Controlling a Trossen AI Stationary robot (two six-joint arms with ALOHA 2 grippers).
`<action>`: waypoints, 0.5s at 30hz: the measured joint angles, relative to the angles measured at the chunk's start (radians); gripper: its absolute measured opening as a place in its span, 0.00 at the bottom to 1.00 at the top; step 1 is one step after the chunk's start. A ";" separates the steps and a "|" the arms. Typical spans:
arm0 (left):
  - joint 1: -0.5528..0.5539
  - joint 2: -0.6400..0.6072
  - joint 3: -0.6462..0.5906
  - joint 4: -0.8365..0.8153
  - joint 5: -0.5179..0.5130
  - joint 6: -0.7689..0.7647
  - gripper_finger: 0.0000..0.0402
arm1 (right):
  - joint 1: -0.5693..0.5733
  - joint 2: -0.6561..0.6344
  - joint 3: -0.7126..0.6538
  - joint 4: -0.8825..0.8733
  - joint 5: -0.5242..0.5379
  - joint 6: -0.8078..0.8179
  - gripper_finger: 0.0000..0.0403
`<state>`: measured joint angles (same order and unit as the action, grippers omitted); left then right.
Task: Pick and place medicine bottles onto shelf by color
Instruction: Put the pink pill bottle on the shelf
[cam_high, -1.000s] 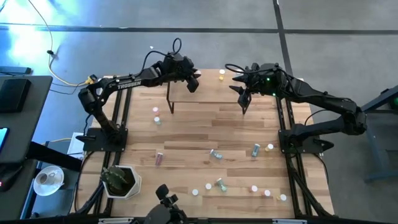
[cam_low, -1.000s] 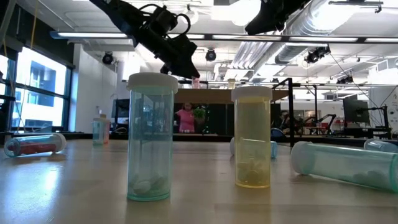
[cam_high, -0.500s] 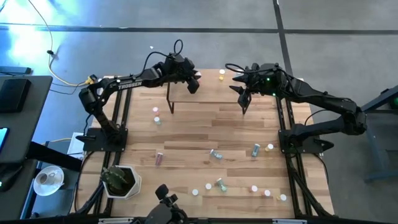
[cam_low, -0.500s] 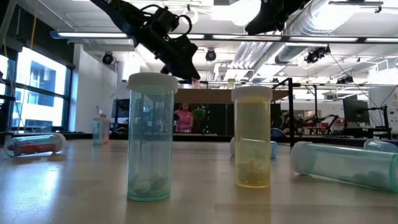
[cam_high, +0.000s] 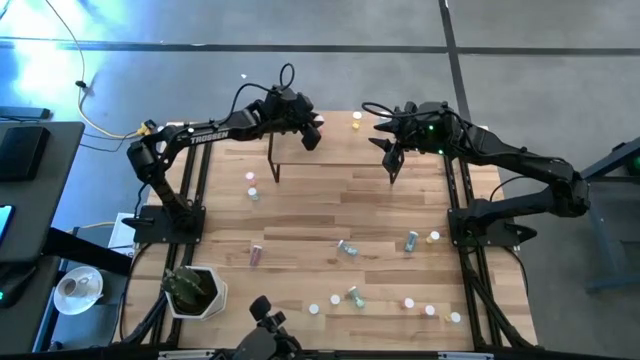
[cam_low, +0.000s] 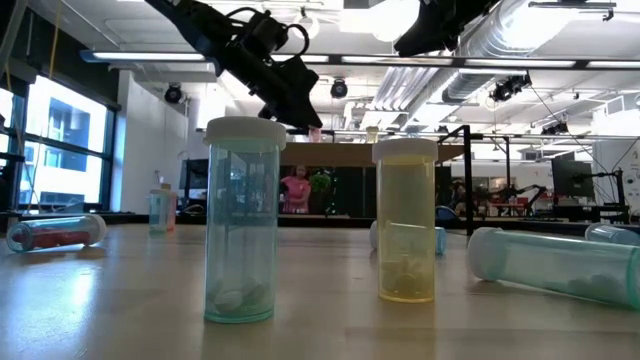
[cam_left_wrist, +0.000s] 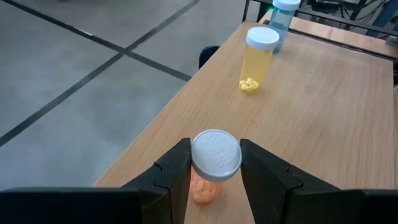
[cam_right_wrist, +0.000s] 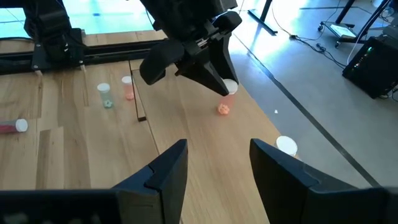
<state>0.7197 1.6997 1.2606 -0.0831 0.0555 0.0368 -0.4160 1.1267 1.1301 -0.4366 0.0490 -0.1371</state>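
A grey concrete floor (cam_high: 330, 70) crossed by dark seam lines surrounds the wooden desk (cam_high: 330, 215). Beyond the desk's far edge in the low view, tall windows (cam_low: 55, 150) stand at one side, exposed ducts (cam_low: 520, 45) and strip lights (cam_low: 150, 57) run overhead, and a person (cam_low: 297, 190) stands far back.

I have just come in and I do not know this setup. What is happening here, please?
The robot is sorting bottles onto the shelf. The left gripper is shut on a pink bottle with a white cap, just above the shelf board. A yellow bottle already stands there. The right gripper waits open over the shelf's other end. More bottles remain on the table.
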 joint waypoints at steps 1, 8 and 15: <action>0.000 0.000 0.000 0.001 -0.005 0.000 0.29 | 0.000 0.000 0.000 0.000 0.000 0.000 0.41; 0.000 0.000 0.000 0.004 -0.019 0.000 0.33 | 0.000 0.000 0.000 0.000 0.000 -0.001 0.41; 0.000 0.001 0.000 0.014 -0.019 0.000 0.38 | 0.000 0.000 0.000 0.000 0.000 -0.001 0.41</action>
<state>0.7197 1.7004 1.2602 -0.0695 0.0366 0.0372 -0.4160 1.1267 1.1301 -0.4366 0.0490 -0.1379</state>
